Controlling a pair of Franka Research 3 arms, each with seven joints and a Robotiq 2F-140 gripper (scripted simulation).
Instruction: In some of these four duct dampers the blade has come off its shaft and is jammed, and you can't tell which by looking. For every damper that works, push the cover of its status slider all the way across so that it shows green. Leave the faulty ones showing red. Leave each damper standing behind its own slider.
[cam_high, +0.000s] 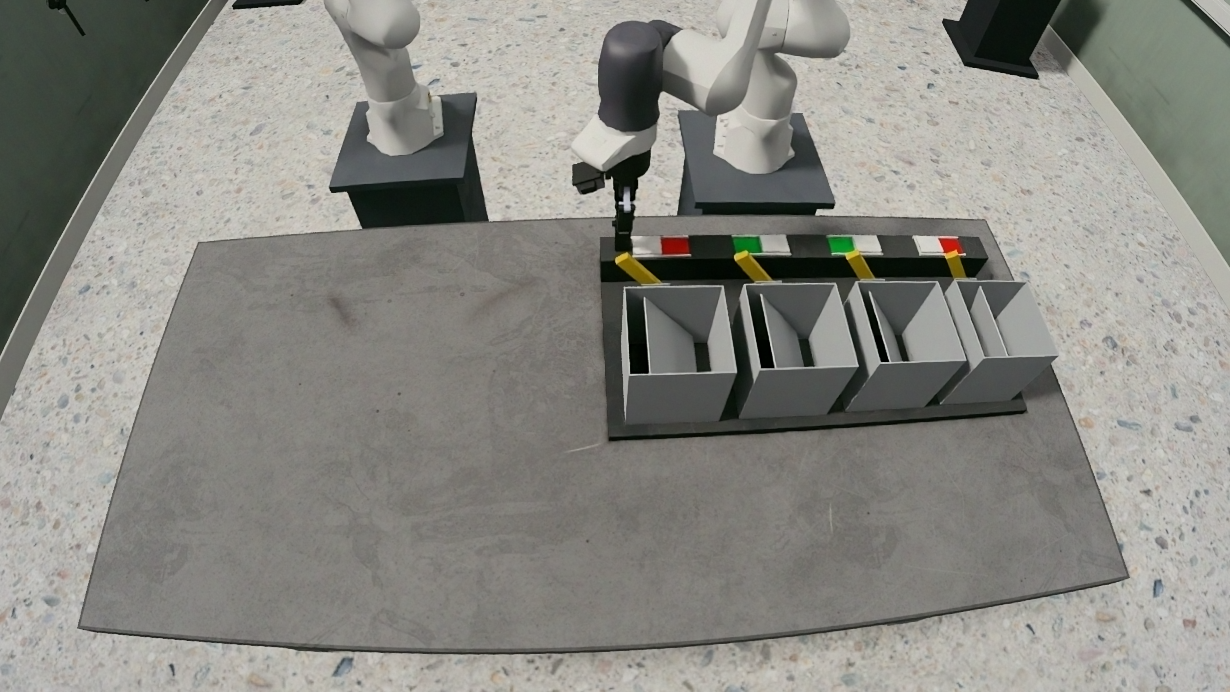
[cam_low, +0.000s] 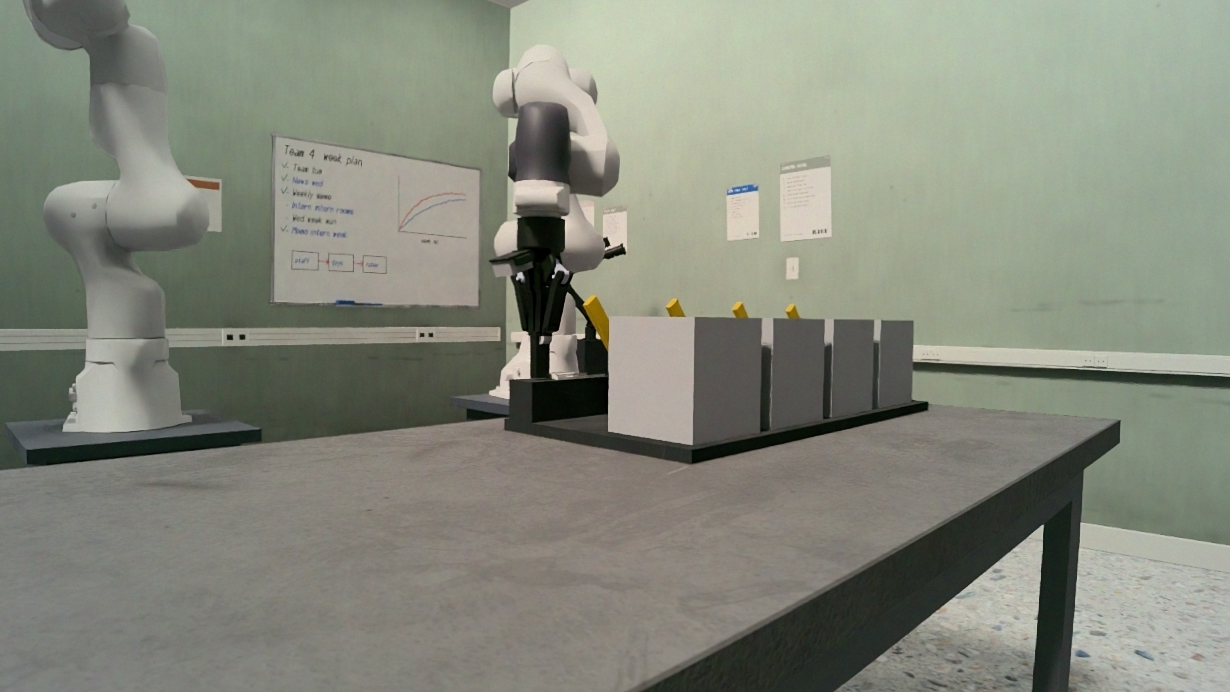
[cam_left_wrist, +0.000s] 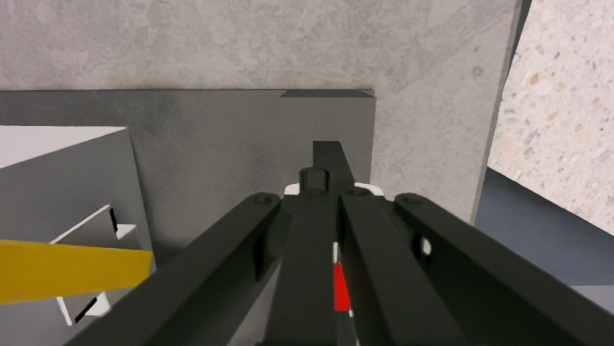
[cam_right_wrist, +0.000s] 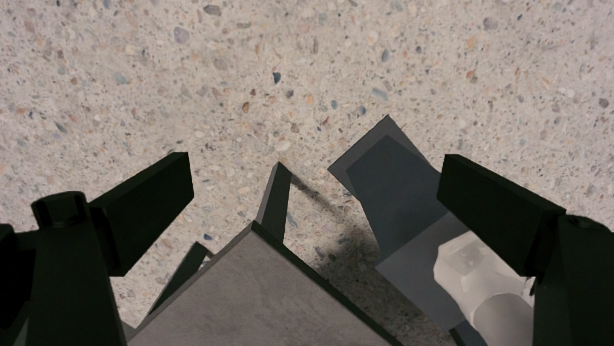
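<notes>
Four grey dampers (cam_high: 675, 397) (cam_high: 795, 393) (cam_high: 903, 384) (cam_high: 993, 380) stand in a row, each with a yellow lever leaning left in the top view. Behind them, the leftmost slider shows red (cam_high: 675, 246), its white cover (cam_high: 645, 245) at left. The second and third show green (cam_high: 747, 245) (cam_high: 841, 245), covers at right. The rightmost shows red (cam_high: 950, 246), cover at left. My left gripper (cam_high: 622, 246) (cam_low: 540, 373) is shut and empty, pointing down at the rail's left end, just left of the leftmost cover; contact is unclear. My right gripper (cam_right_wrist: 316, 175) is open and empty, away from the dampers.
The black slider rail (cam_high: 711, 246) (cam_low: 567, 398) and dampers share one dark base (cam_high: 615, 387) on the grey table (cam_high: 369, 481). The nearest yellow lever (cam_high: 638, 268) (cam_low: 596, 320) (cam_left_wrist: 75, 272) rises close to my left fingers. The right wrist view shows a table corner (cam_right_wrist: 255, 260) and floor.
</notes>
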